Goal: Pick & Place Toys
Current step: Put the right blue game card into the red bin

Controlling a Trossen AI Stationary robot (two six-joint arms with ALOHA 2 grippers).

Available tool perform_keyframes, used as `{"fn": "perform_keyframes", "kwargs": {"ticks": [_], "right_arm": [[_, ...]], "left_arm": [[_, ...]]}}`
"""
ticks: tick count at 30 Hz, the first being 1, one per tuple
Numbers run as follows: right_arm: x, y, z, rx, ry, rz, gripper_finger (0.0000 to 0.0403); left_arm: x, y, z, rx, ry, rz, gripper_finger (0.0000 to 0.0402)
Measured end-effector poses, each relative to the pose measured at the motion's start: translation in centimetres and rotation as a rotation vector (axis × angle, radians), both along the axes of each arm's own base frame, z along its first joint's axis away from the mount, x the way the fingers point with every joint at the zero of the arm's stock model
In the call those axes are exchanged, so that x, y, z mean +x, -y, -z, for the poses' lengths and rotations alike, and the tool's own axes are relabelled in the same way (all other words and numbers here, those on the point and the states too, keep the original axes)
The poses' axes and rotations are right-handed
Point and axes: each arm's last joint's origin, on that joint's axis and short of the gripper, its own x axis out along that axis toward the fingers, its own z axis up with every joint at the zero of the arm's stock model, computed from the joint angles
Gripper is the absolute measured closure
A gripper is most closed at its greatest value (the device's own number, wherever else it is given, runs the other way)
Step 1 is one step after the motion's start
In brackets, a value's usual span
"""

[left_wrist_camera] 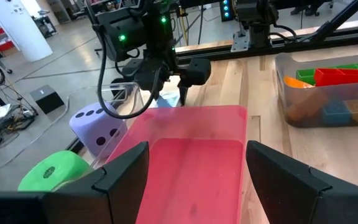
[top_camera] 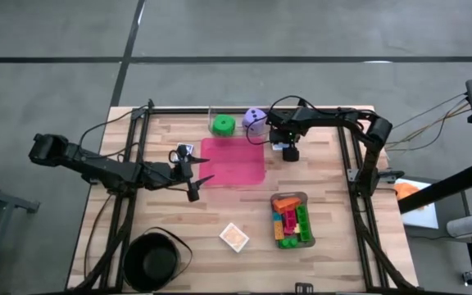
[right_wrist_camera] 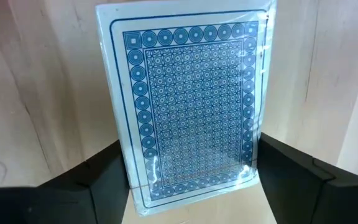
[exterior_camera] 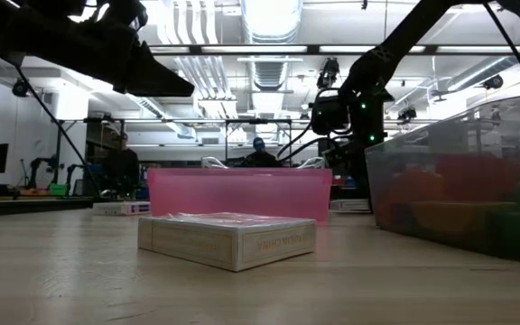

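Blue-patterned and wrapped in clear film, a card pack [right_wrist_camera: 191, 102] fills the right wrist view, lying flat on the wooden surface [top_camera: 326, 172] between the two dark fingers [right_wrist_camera: 294, 171] of the right claw [top_camera: 290, 152]. The fingers flank the pack's lower sides, close against its edges, but whether they press on it or stand just off it I cannot tell. From above, this claw hangs just beside the far right corner of the pink tray [top_camera: 233, 161], with the purple die [top_camera: 255, 120] and the green die [top_camera: 223, 125] near it along the far edge.

My judgement: the step in hand is the grasp on the blue pack. Next the fingers must seat firmly on the pack's edges, then lift it straight up before carrying it to a tray.

The left claw [top_camera: 193, 174] waits at the pink tray's near left side with its fingers apart and nothing between them. Nearer the front, a grey tray [top_camera: 309, 221] holds red, orange, green and yellow bricks [top_camera: 289, 220]; an orange card pack [top_camera: 233, 237] and a black bowl [top_camera: 154, 260] lie well apart from it.

Hidden or unclear: the overhead view covers the blue pack with the claw, and the low view shows only the orange pack up close.
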Motion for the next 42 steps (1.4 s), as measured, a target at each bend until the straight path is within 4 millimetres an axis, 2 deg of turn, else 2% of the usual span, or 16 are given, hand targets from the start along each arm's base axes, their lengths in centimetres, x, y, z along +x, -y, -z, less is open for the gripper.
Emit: {"fn": "perform_keyframes", "kwargs": {"ticks": [11,16,20,28,32,36,42], "right_arm": [[-0.5,-0.5,-0.3,0.023,-0.038,0.035,0.0116],[-1.0,-0.8,-1.8,0.014,-0.02,0.047,0.0116],[-1.5,-1.3,-3.8,-0.008,0.025,0.056,0.0116],[-2.4,-3.3,-8.8,0.013,0.244,0.064,0.0116],[-2.1,-4.6,-10.6,0.041,0.407,0.037,0.0116],[-1.1,-6.1,-11.3,0.094,0.546,-0.022,0.0116],[1.3,-8.6,-11.6,0.104,0.662,-0.123,0.0116]], "left_arm": [[0.0,0.0,0.0,-0.01,0.003,-0.003,0.0131],[0.0,0.0,0.0,-0.01,0.003,-0.003,0.0131],[0.0,0.0,0.0,-0.009,0.002,-0.003,0.0131],[0.0,0.0,0.0,-0.006,0.0,-0.002,0.0131],[0.0,0.0,0.0,-0.006,0.0,-0.002,0.0131],[0.0,0.0,0.0,-0.007,0.002,-0.002,0.0132],[0.0,0.0,0.0,-0.007,0.003,-0.002,0.0132]]}}
